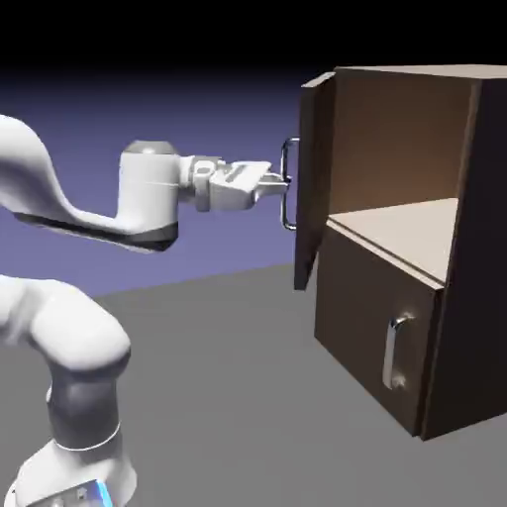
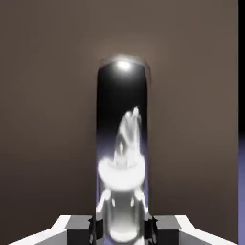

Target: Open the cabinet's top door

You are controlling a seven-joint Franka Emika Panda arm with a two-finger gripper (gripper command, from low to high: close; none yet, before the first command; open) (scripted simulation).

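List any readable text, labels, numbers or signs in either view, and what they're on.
None. No text, label, number or sign shows on the cabinet, its top door, either handle, the arm or the claw. The hand view shows brown wood, the shiny handle and the claw's fingers.

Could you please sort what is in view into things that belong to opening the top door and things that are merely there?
Belongs:
cabinet
top door, swung open
its handle
hand, shut on that handle

Merely there:
lower door, closed
table

grey table; cabinet stands on it
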